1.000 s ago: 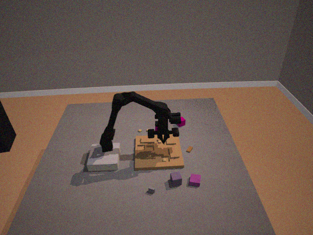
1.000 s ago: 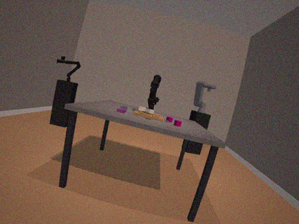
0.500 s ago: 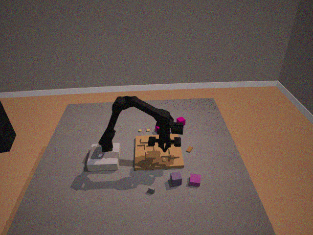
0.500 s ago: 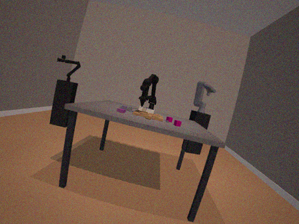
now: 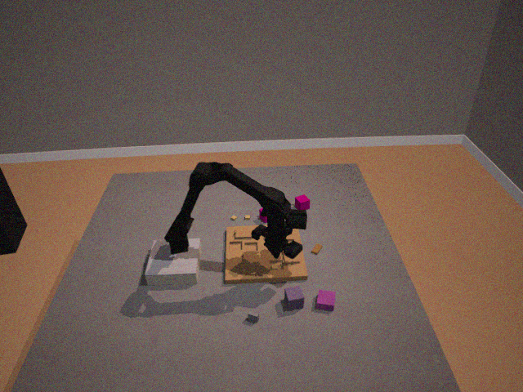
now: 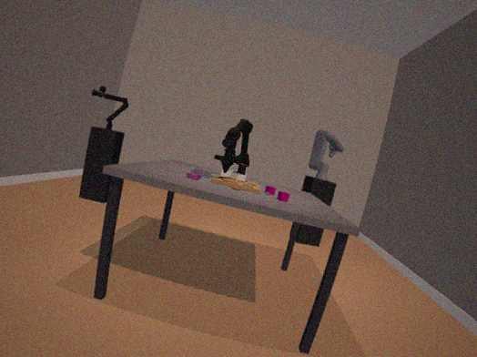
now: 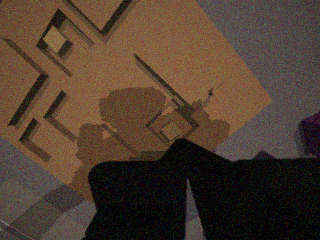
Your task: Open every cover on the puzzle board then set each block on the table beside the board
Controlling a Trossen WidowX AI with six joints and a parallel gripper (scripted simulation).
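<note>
The tan puzzle board (image 5: 230,253) (image 6: 233,185) (image 7: 225,65) lies flat, with slots and L-shaped edges on top. My gripper (image 5: 276,256) (image 6: 225,172) (image 7: 180,143) is shut and empty, pointing down above the board's near right part. In the wrist view one small pale block (image 7: 56,40) sits in a dark well; another pale square (image 7: 172,131) sits in a shaded well just beyond my fingertips. The covers blend with the board, and I cannot tell how far each is open. Two small tan blocks (image 5: 233,217) (image 5: 247,217) and an orange-tan piece (image 5: 316,248) lie on the table off the board.
Two magenta cubes (image 5: 302,202) (image 5: 263,215) lie behind the board, one partly hidden by the arm. A purple cube (image 5: 293,297), a magenta-purple block (image 5: 325,300) and a small grey block (image 5: 252,318) lie in front. The white base (image 5: 172,278) stands left of the board.
</note>
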